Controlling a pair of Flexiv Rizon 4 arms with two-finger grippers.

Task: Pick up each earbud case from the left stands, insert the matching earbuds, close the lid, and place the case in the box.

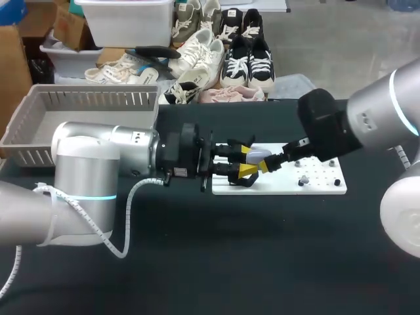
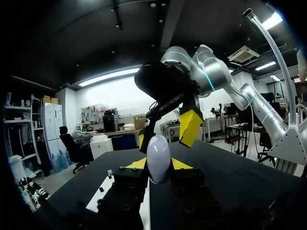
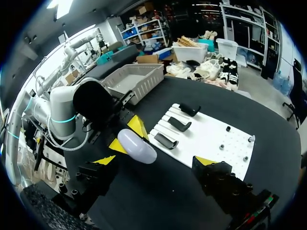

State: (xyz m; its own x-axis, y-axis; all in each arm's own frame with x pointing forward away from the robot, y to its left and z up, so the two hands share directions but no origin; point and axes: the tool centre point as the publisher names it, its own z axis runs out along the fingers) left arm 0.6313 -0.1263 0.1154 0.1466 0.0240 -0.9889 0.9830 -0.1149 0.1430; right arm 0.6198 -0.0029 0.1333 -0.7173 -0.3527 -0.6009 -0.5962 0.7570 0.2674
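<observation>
My left gripper (image 1: 247,162) is shut on a pale, rounded earbud case (image 1: 260,154) and holds it above the left end of the white board (image 1: 321,187). In the left wrist view the case (image 2: 158,158) stands upright between my own yellow fingertips (image 2: 135,164). My right gripper (image 1: 268,162) is open just beyond the case, its tips (image 2: 190,127) level with the case's top. From the right wrist, the case (image 3: 137,146) lies ahead of that wide-open gripper (image 3: 155,160). Three empty black stands (image 3: 179,124) and small earbuds (image 3: 228,128) sit on the board.
A grey slatted basket (image 1: 85,118) stands at the table's back left and shows behind the left arm in the right wrist view (image 3: 132,79). Black tabletop (image 1: 262,249) spreads in front of the board. The board's right half (image 1: 328,172) has peg holes.
</observation>
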